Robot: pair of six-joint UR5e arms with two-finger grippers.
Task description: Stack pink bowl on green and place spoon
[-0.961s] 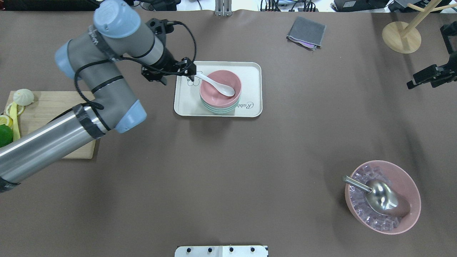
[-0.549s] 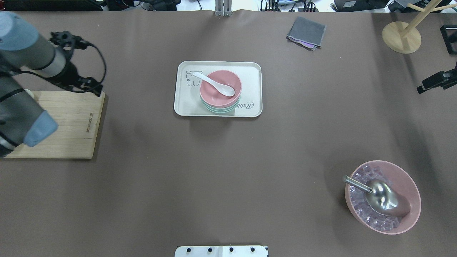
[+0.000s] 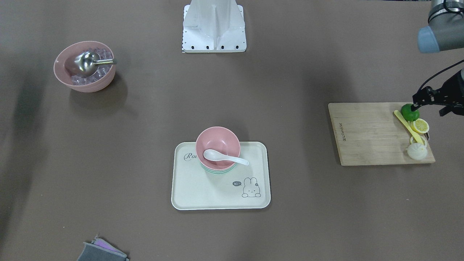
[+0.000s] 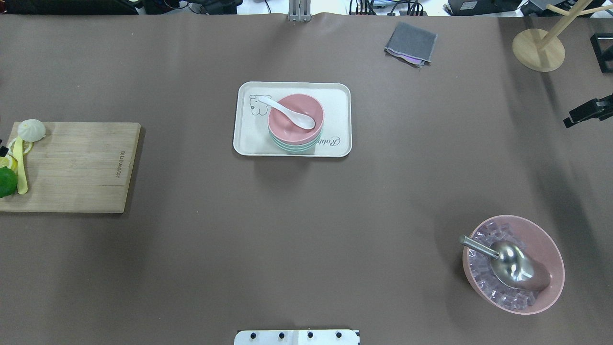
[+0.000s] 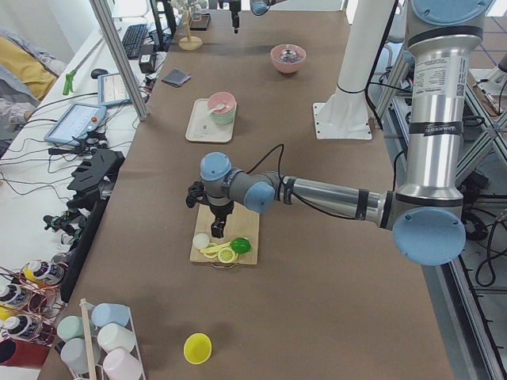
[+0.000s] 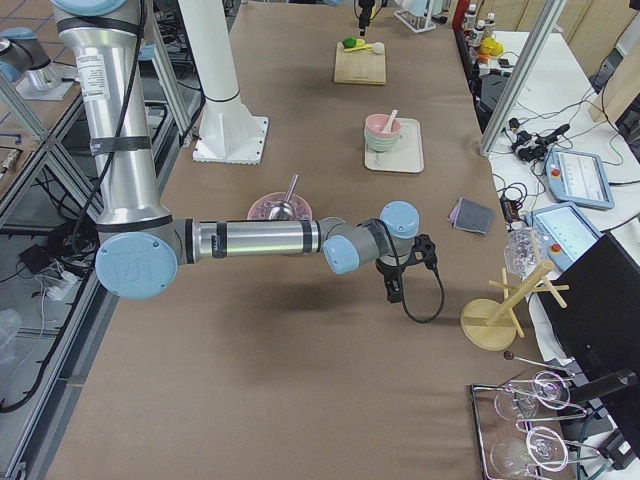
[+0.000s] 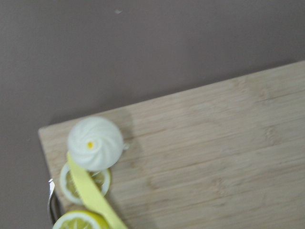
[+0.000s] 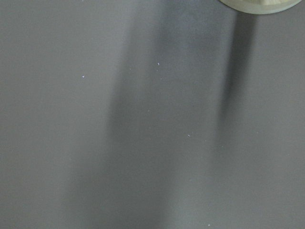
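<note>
Two bowls: the pink bowl (image 4: 294,125) sits nested on the green bowl (image 4: 293,146), with only green rim showing beneath, on a cream tray (image 4: 337,98) toward 12 o'clock from the middle of the brown surface (image 4: 306,215) in the overhead view.
Spoon: the white spoon (image 4: 287,112) lies inside the pink bowl.
Spoon axis: its scoop end rests low toward 4 o'clock. The handle rises toward 10 o'clock and overhangs the rim, above the animal drawn on the tray.
Around: a cutting board (image 4: 81,167) at 9 o'clock carries a lime (image 3: 410,112), a lemon slice (image 3: 420,125) and a white bun (image 4: 31,130). An ice bowl (image 4: 550,242) with a metal scoop (image 4: 510,261) stands at 4 o'clock. A grey cloth (image 4: 411,43) lies at 1 o'clock and a wooden stand (image 4: 538,50) at 2 o'clock.
In the way: nothing touches or covers the stack.
Left end effector (image 3: 417,103): it hangs over the lime, well apart from the tray. I cannot tell whether its fingers are spread.
Right end effector (image 4: 574,117): it is at the 3 o'clock edge, and I cannot tell whether its fingers are spread either.
</note>
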